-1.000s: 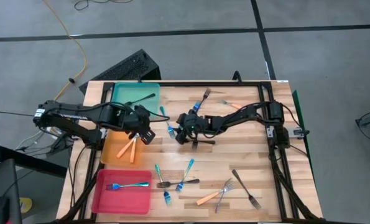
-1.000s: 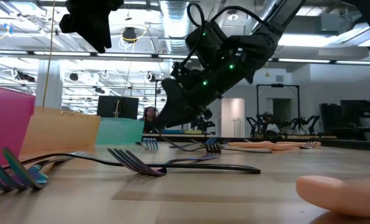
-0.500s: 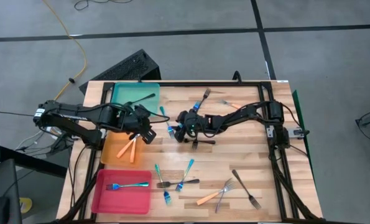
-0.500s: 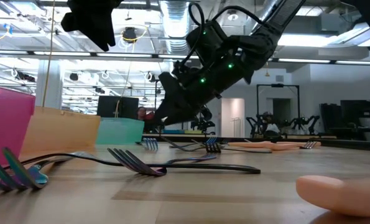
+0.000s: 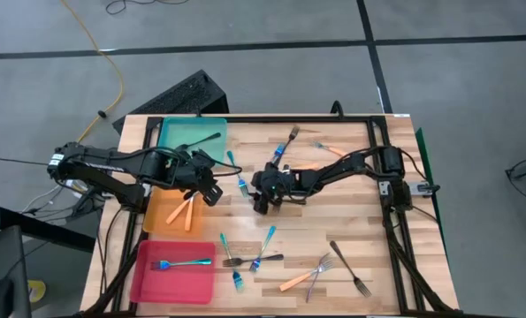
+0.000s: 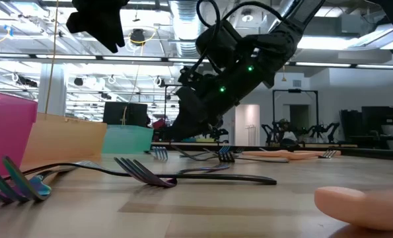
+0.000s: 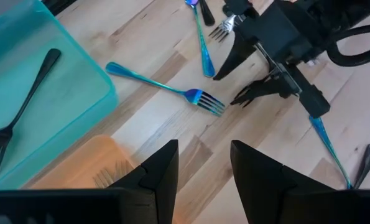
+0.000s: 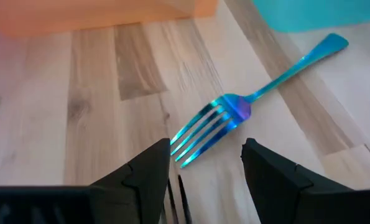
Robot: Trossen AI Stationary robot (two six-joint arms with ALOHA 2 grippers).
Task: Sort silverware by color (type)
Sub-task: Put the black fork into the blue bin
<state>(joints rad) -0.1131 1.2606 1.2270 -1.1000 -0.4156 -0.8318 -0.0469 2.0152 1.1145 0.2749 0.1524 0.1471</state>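
Right wrist view shows a slim iridescent blue-teal metal fork (image 8: 234, 112) lying flat on the pale wooden worktop (image 8: 73, 124), four tines toward the right end effector (image 8: 206, 163), whose fingers stand apart and empty just short of it. Over the orange plastic tray (image 5: 161, 215) hangs the left end effector (image 7: 200, 163), parted and empty too. No writing is readable.

bare wood betw right gripper (image 8: 206, 180) & blue fork (image 8: 247, 109), teal tray (image 7: 41, 93) beside
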